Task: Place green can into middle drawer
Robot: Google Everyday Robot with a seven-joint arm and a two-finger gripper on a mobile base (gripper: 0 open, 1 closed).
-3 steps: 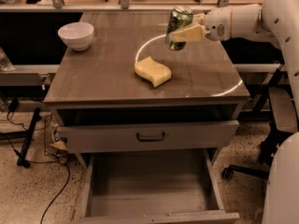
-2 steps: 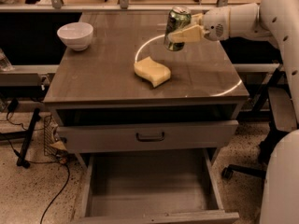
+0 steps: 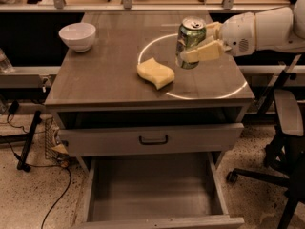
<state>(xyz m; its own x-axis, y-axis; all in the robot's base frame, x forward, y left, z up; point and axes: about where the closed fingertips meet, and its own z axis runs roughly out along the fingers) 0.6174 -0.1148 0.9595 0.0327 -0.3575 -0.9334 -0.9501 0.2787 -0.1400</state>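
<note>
Pinching the green can [image 3: 191, 38], your jaws hold it upright over the right half of the counter [image 3: 102, 78], near the yellow sponge [image 3: 155, 73]; the white bowl [image 3: 77, 35] sits at the far left corner, and the middle drawer [image 3: 151, 191] stands pulled out below.

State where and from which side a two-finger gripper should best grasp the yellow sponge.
Probably across the sponge's narrow waist, from above: it lies flat, sides curving in there. The gripper, shut on the green can, hangs over the tabletop.
</note>
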